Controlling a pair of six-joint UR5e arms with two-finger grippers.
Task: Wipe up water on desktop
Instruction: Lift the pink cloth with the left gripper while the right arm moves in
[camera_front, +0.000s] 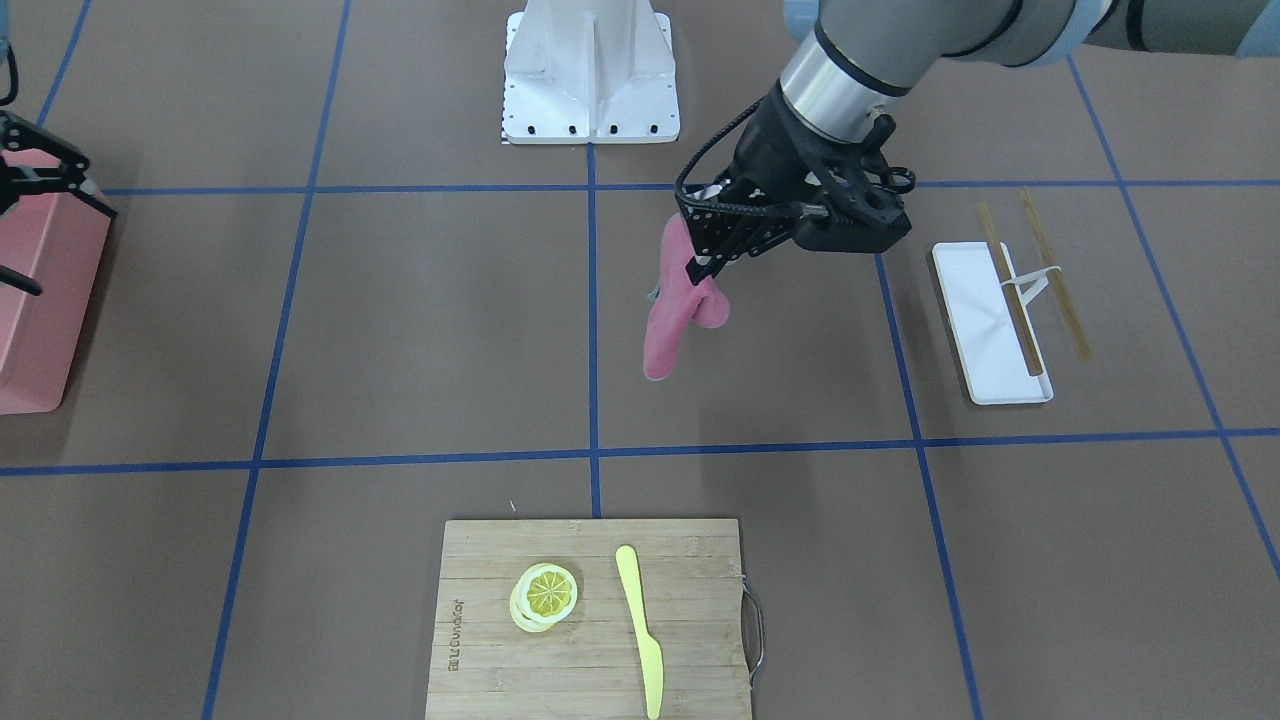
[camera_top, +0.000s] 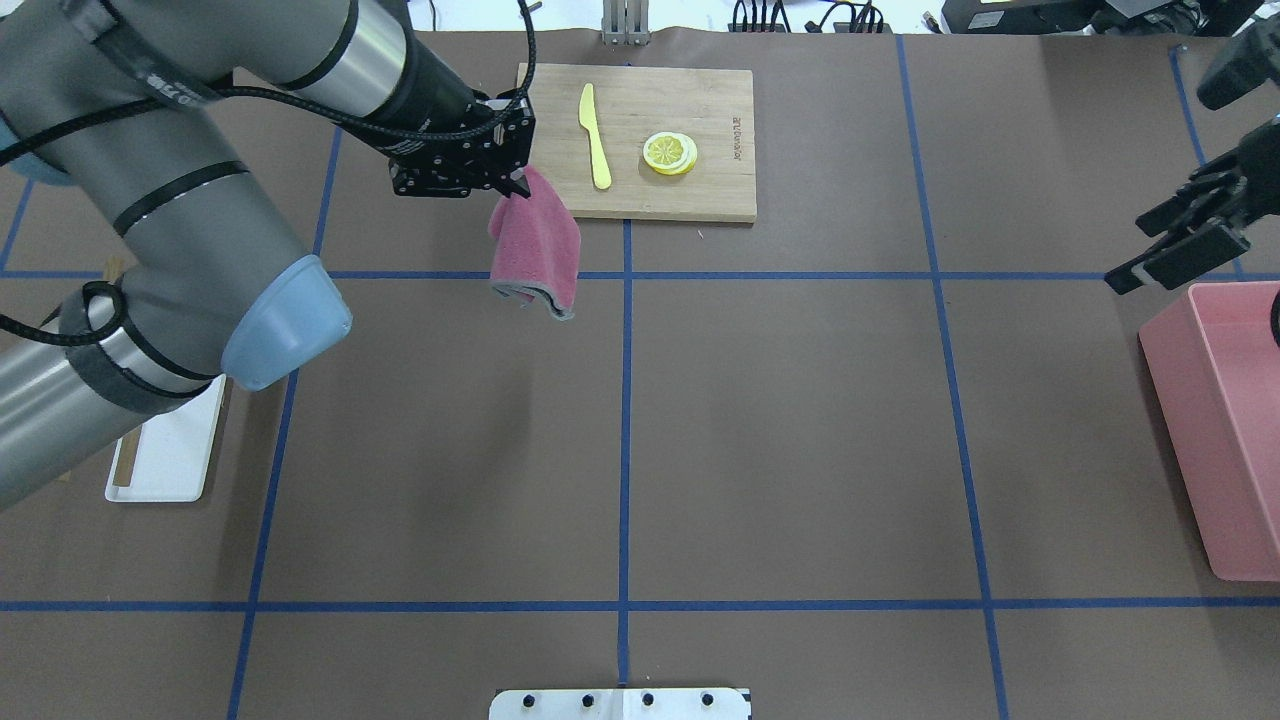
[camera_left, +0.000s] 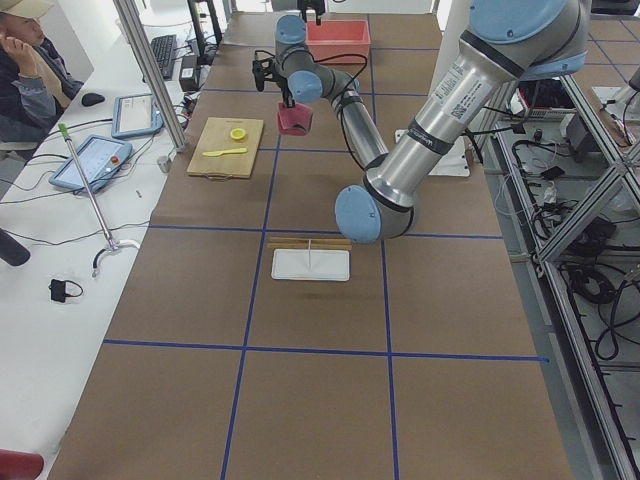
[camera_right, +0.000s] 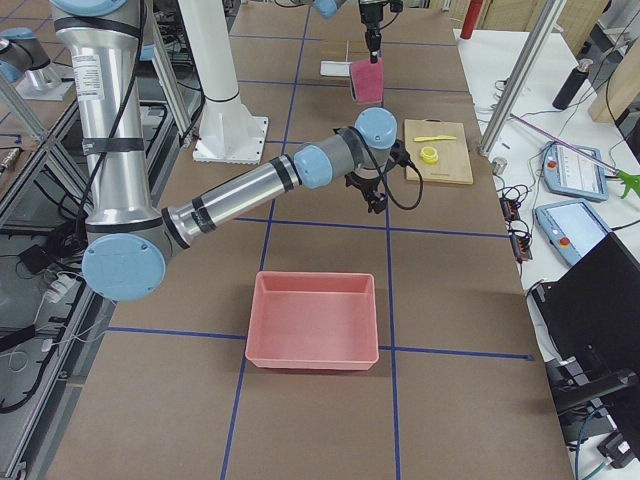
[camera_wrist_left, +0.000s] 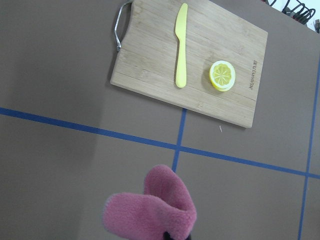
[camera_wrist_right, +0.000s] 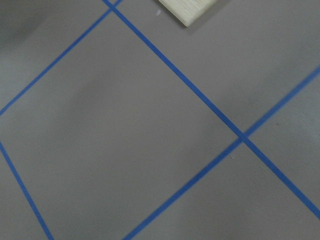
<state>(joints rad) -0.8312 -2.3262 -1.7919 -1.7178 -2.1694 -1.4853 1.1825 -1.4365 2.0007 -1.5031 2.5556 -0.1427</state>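
Note:
The desktop (camera_top: 800, 420) is a matte brown surface with blue tape lines; I see no water on it. My left gripper (camera_top: 515, 185) is shut on the top edge of a pink cloth (camera_top: 537, 245), which hangs free above the desktop just short of the cutting board. The cloth also shows in the front view (camera_front: 675, 320) and at the bottom of the left wrist view (camera_wrist_left: 150, 212). My right gripper (camera_top: 1125, 253) is open and empty, above the desktop at the far edge of the pink bin.
A bamboo cutting board (camera_top: 700, 190) holds a yellow knife (camera_top: 594, 135) and a lemon slice (camera_top: 670, 152). A white tray (camera_front: 985, 320) with two wooden bars lies under the left arm. A pink bin (camera_top: 1220, 430) stands at the right.

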